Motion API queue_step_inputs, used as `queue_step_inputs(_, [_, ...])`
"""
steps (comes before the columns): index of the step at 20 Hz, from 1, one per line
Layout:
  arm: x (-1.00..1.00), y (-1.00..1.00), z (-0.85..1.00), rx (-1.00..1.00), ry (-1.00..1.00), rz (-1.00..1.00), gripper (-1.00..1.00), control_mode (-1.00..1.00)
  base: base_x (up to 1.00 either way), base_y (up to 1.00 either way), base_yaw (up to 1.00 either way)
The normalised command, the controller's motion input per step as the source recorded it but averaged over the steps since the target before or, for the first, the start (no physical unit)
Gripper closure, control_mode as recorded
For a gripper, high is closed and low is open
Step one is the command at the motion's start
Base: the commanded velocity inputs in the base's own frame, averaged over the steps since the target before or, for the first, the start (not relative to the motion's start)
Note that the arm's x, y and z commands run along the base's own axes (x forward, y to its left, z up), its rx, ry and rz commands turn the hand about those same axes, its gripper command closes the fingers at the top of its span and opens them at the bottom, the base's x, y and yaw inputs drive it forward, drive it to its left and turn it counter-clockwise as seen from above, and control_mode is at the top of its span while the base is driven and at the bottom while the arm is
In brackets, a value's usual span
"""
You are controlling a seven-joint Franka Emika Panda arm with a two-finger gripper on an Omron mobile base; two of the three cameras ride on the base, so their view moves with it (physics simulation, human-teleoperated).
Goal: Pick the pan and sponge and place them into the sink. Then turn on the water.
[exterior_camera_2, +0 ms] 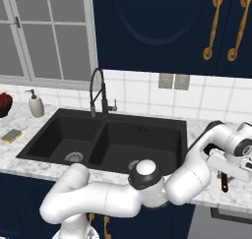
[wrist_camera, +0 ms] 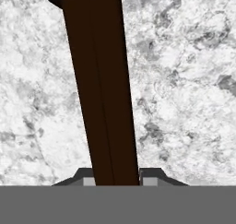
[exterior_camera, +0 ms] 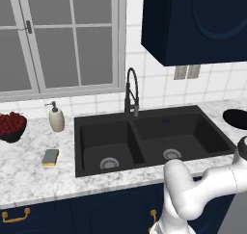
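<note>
Small round black frying pan [exterior_camera: 236,118] with long straight dark handle [wrist_camera: 102,94]: resting on white-grey marbled table [exterior_camera: 34,180], at far right, just beside matte black double-basin sink [exterior_camera: 149,136], outside it. Handle seen in hand view running up from between two dark fingertips [wrist_camera: 152,176], one tip on each side, both against it. Gripper [wrist_camera: 117,179] jaws closed on handle, low over table. In right base view, white arm reaching right past sink to hand [exterior_camera_2: 231,166], dark handle end [exterior_camera_2: 224,182] showing beneath it. Small flat rectangular sponge, grey-green over yellow [exterior_camera: 50,157]: lying flat on table left of sink, well apart from pan. Black gooseneck faucet [exterior_camera: 131,91] upright behind divider between basins. Round silver drain [exterior_camera: 109,163] visible in left basin.
</note>
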Motion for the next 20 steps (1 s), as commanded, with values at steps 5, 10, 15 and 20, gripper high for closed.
queue_step_inputs(5, [-0.19, 0.28, 0.19, 0.0, 0.0, 0.13, 1.0, -1.0, 0.0, 0.0, 0.0])
queue_step_inputs(10, [-0.1, 0.33, 0.19, 0.0, -0.02, 0.13, 1.0, -1.0, 0.0, 0.0, 0.0])
queue_step_inputs(15, [-0.01, 0.37, 0.22, 0.0, -0.1, 0.08, 1.0, -1.0, 0.0, 0.0, 0.0])
queue_step_inputs(20, [0.0, 0.43, 0.21, 0.0, -0.03, 0.06, 1.0, -1.0, 0.0, 0.0, 0.0])
